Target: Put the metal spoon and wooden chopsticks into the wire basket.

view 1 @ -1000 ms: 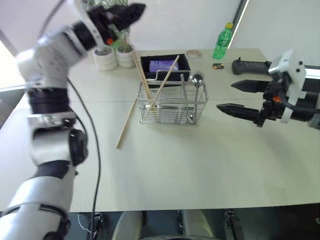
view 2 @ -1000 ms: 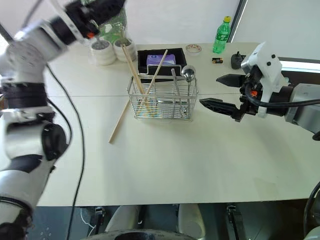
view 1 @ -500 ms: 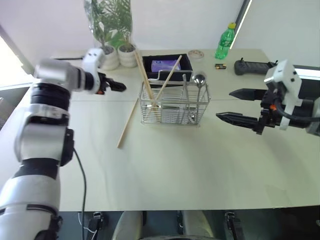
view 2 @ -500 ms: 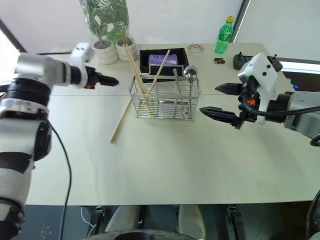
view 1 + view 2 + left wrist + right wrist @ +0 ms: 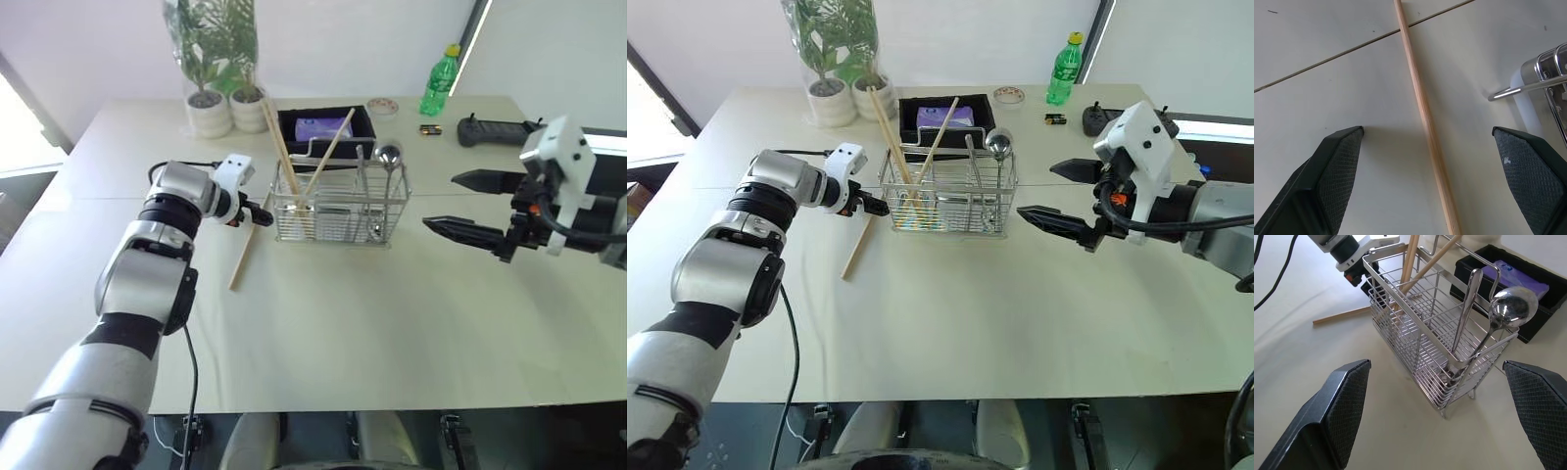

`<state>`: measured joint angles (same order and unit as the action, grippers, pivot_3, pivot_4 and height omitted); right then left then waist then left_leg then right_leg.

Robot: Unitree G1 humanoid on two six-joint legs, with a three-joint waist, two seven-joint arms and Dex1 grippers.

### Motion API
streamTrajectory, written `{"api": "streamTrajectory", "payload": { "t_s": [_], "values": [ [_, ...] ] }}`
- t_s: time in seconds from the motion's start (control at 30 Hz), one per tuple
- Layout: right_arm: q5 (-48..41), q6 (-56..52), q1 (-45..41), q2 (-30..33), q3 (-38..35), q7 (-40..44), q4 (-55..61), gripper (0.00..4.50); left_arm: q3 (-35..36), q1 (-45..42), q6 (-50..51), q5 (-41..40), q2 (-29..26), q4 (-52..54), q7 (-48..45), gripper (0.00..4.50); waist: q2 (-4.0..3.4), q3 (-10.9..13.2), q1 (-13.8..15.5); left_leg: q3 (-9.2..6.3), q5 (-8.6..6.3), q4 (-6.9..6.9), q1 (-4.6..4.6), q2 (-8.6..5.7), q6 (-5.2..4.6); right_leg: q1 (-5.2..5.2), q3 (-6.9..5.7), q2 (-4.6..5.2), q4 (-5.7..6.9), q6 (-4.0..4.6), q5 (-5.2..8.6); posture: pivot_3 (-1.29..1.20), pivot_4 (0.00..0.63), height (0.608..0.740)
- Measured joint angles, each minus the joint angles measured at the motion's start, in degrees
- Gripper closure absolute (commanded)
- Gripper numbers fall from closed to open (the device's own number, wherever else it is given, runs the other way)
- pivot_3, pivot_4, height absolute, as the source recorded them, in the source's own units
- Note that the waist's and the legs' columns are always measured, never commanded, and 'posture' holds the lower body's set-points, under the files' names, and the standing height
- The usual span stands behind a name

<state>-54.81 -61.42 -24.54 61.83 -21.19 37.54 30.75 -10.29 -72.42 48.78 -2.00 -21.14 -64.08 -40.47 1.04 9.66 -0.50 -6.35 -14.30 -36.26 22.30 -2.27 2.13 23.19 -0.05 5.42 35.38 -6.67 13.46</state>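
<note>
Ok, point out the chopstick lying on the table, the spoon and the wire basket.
Chopstick on the table (image 5: 1422,115), left wrist view, mid-shaft.
Metal spoon (image 5: 1513,307), right wrist view, its bowl.
Wire basket (image 5: 1415,345), right wrist view, near side wall.

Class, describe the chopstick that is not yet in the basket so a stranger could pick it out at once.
Find the wire basket in the middle of the pale table. On the tabletop just off its end nearer the potted plants lies one loose chopstick, between the open left gripper's fingers. Unlike the chopsticks standing in the basket, it lies flat.
</note>
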Motion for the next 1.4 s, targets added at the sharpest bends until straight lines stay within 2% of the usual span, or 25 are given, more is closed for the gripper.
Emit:
{"api": "streamTrajectory", "payload": {
  "t_s": [0.1, 0.2, 0.27, 0.33, 0.67, 0.83, 0.9, 1.03, 1.17, 1.27, 1.4],
  "values": [
    [-0.7, -0.2, 0.0, 0.0, -0.1, -0.7, 0.7, 0.04, 0.7, -0.1, -1.4, 0.5, 0.7, -1.3, 1.5, 0.92, -0.01, 0.0, 0.0, -0.01, 0.00, -0.01, -0.07, 0.00, 0.00, -0.08, 0.00, 0.00, 0.00, 0.00, 0.00, 0.00, 0.150, 0.714],
    [-1.3, -0.3, 0.1, 0.0, -0.2, -1.3, 0.7, 0.04, 2.0, -0.3, -2.0, 0.9, 0.7, -2.6, 2.8, 2.50, -0.01, 0.0, 0.0, -0.01, 0.00, -0.01, -0.07, 0.00, 0.00, -0.08, 0.00, 0.01, 0.00, -0.01, 0.00, 0.00, 0.150, 0.714],
    [-1.7, -0.3, 0.2, 0.0, -0.4, -1.4, 0.7, 0.04, 2.6, -0.4, -2.0, 1.1, 1.0, -2.9, 3.2, 3.33, -0.01, 0.0, 0.1, -0.01, 0.00, 0.00, -0.05, -0.03, 0.00, -0.08, 0.00, 0.03, -0.01, -0.01, 0.01, 0.00, 0.150, 0.714],
    [-1.8, -0.3, 0.3, 0.0, -0.4, -1.5, 0.7, 0.04, 3.0, -0.5, -2.1, 1.3, 1.1, -3.1, 3.3, 4.36, -0.01, 0.0, 0.2, -0.01, 0.00, 0.00, -0.03, -0.07, 0.00, -0.08, 0.00, 0.07, -0.03, -0.02, 0.01, 0.00, 0.150, 0.714],
    [-2.3, -0.3, 0.8, 0.0, -0.2, -1.7, 0.5, 0.04, 4.6, -0.5, -1.2, 1.4, 0.8, -3.5, 3.1, 4.44, -0.01, 0.0, -0.1, 0.01, 0.00, 0.00, -0.04, -0.09, 0.00, -0.07, -0.01, 0.09, -0.01, -0.03, 0.01, 0.00, 0.150, 0.714],
    [-2.1, -0.1, 0.5, 0.2, 0.4, -1.2, 0.3, 0.04, 8.1, -0.3, -0.9, 0.4, -0.5, -3.6, 5.8, 4.44, 0.02, 0.0, -0.3, 0.02, 0.00, 0.02, -0.01, -0.07, 0.00, 0.01, -0.01, 0.09, 0.00, -0.03, 0.01, 0.00, 0.150, 0.714],
    [-1.9, 0.0, 0.5, 0.2, 0.4, -1.0, 0.2, 0.04, 10.7, 0.2, -4.2, -0.4, -1.8, -2.7, 8.0, 4.44, 0.04, 0.0, -0.3, 0.02, 0.00, 0.03, 0.01, -0.03, 0.00, 0.07, -0.01, 0.08, 0.04, -0.03, 0.00, 0.00, 0.150, 0.714],
    [-1.4, 0.3, 0.5, 0.3, 0.4, -0.6, -0.5, 0.04, 17.7, -0.1, -13.6, -4.0, -5.1, 3.2, 11.2, 4.44, 0.06, 0.0, -0.1, 0.01, 0.01, 0.02, 0.08, -0.01, 0.02, 0.14, -0.01, 0.09, 0.01, -0.02, 0.00, 0.00, 0.150, 0.714],
    [-1.1, 0.4, 0.5, 0.3, 0.4, -0.5, -0.6, 0.04, 26.0, -1.2, -21.1, -11.0, -5.5, 11.7, 11.9, 4.44, 0.06, 0.0, 0.3, 0.02, 0.02, 0.01, 0.11, -0.03, 0.05, 0.10, -0.01, 0.17, -0.08, -0.02, -0.01, 0.00, 0.150, 0.714],
    [-1.1, 0.4, 0.4, 0.3, 0.4, -0.5, -0.7, 0.04, 29.9, -1.4, -24.5, -16.3, -3.9, 19.2, 10.3, 4.44, 0.06, 0.0, 0.5, 0.04, 0.02, 0.01, 0.11, -0.06, 0.06, 0.08, 0.00, 0.18, -0.12, -0.03, -0.01, 0.00, 0.150, 0.714],
    [-1.1, 0.4, 0.3, 0.2, 0.6, -0.5, -0.7, 0.04, 31.3, -1.0, -24.1, -21.8, -0.2, 28.0, 8.6, 4.44, 0.05, 0.0, 1.0, 0.04, 0.05, -0.01, 0.09, -0.06, 0.10, 0.06, -0.01, 0.15, -0.08, -0.03, -0.02, 0.00, 0.150, 0.714]
  ]
}}
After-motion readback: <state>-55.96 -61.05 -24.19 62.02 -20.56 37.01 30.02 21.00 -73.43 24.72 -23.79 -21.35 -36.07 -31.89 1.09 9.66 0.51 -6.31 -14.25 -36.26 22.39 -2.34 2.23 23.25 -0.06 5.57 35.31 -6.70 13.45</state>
